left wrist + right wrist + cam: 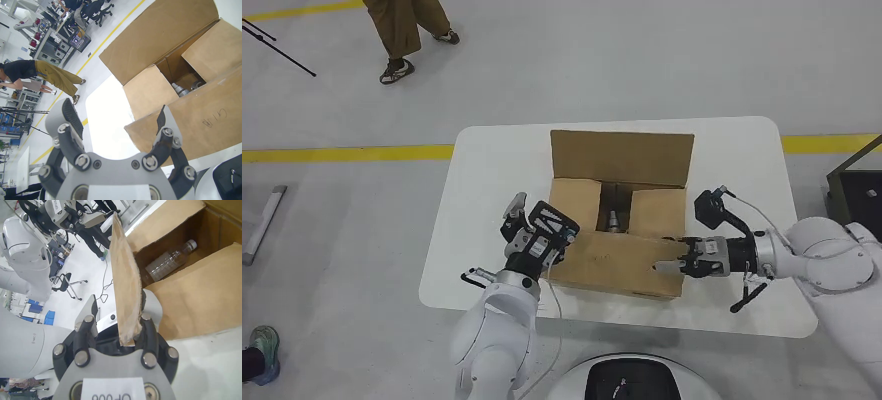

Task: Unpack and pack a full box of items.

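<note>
An open cardboard box [620, 262] stands mid-table, its rear flap [620, 157] up and both side flaps folded inward. Inside lie a clear plastic bottle [170, 262] and grey metal parts [181, 91]. My left gripper [115, 109] is open at the box's near left corner [550, 228], with both fingers clear of the near flap [198, 121]. My right gripper [121, 298] is open at the near right corner [667, 264]. The near flap's edge [124, 279] stands between its fingers and touches one of them.
The white table [742, 150] has bare room to the left of the box. Its front edge runs close under both arms. The left arm's gripper [75, 215] shows far off in the right wrist view.
</note>
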